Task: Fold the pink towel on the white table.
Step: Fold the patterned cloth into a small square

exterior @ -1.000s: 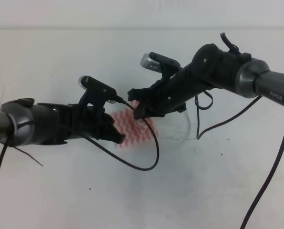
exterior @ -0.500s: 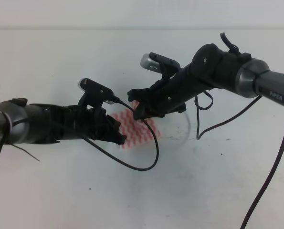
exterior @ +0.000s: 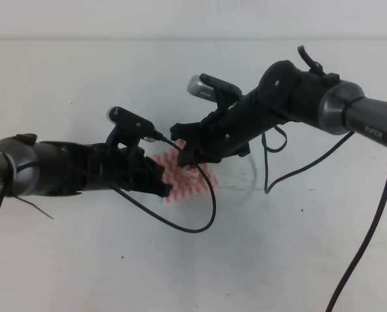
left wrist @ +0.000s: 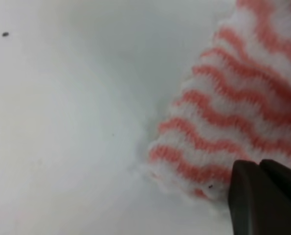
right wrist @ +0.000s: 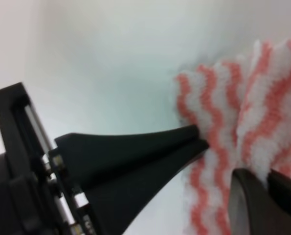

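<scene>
Exterior high view: pink towel (exterior: 188, 179) on white table (exterior: 278, 247), mid-fold. Left gripper (left wrist: 262, 196) and right gripper (right wrist: 255, 191) each pinch towel edge, jaws pressed together. Fold incomplete; laydown, release remain.

You see the pink towel (exterior: 188, 180), a thin white cloth with pink-red wavy zigzag stripes, lying near the middle of the white bench (exterior: 278, 253). Its texture looks soft and fuzzy up close. Much of it is hidden in the high view; one edge is bunched and lifted slightly off the bench.
</scene>
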